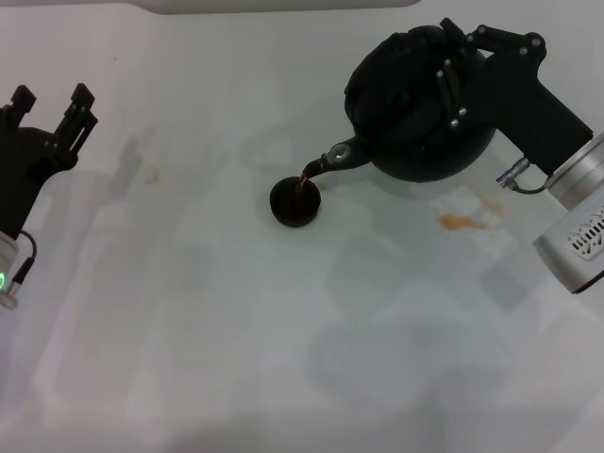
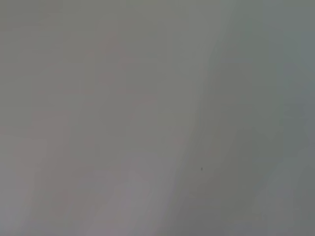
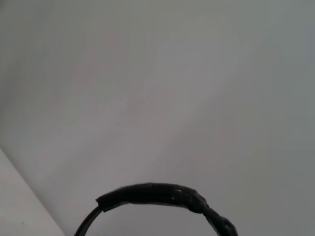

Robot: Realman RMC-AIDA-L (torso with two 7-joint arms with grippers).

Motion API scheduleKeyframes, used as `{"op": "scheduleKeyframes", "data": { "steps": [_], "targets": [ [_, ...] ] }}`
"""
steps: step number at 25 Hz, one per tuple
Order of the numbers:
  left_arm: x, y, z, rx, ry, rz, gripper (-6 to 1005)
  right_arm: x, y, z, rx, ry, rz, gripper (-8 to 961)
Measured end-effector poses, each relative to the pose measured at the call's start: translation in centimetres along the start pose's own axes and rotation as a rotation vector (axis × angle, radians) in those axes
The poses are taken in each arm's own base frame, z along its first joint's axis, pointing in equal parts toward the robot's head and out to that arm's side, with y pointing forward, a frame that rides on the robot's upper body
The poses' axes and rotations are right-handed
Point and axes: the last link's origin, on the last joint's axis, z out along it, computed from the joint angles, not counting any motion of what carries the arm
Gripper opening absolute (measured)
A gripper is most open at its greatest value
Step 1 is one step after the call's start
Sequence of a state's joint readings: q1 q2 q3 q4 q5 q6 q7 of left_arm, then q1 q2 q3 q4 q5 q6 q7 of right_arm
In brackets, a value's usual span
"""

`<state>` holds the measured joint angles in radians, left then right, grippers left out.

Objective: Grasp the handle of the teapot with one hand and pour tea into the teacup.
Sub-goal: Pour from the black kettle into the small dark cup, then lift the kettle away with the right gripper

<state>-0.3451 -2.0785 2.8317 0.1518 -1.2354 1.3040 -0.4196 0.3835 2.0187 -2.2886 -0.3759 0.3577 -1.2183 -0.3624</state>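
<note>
My right end effector (image 1: 451,68) is clamped on the handle (image 3: 157,194), tipping the black teapot (image 1: 420,109); tea (image 1: 305,177) streams into the teacup (image 1: 294,202). My left end effector (image 1: 52,106) is spread, idle.

We see the teacup (image 1: 294,203) near the middle of the worktop (image 1: 283,359), and the teapot (image 1: 415,113) behind it and to its right — tilted, its spout directly above the cup's rim. The tea (image 1: 305,177) runs from spout into cup. The right gripper (image 1: 451,71) sits over the teapot's top at the handle (image 3: 162,194). A spill (image 1: 461,222) lies right of the cup, in front of the pot. The left gripper (image 1: 52,106) hangs at the far left edge — well apart from the rest.
</note>
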Motion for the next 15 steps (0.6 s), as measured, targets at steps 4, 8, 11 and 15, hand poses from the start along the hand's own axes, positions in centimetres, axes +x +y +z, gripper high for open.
{"op": "scheduleKeyframes", "data": {
  "steps": [4,8,11,15],
  "targets": [
    [-0.01,0.02,0.00,-0.001,-0.001,0.003,820,-0.01,0.02,0.00,-0.002,-0.001,-0.002,120],
    [-0.03,0.05,0.00,-0.003,-0.002,0.004,820,0.01,0.01,0.01,-0.004,-0.001,-0.006,118],
    [-0.03,0.03,-0.03,-0.002,-0.002,0.004,820,0.00,-0.01,0.03,-0.004,-0.002,-0.016,117],
    [-0.03,0.03,-0.03,-0.002,-0.002,0.004,820,0.02,-0.01,0.01,0.000,0.001,-0.031,118]
  ]
}}
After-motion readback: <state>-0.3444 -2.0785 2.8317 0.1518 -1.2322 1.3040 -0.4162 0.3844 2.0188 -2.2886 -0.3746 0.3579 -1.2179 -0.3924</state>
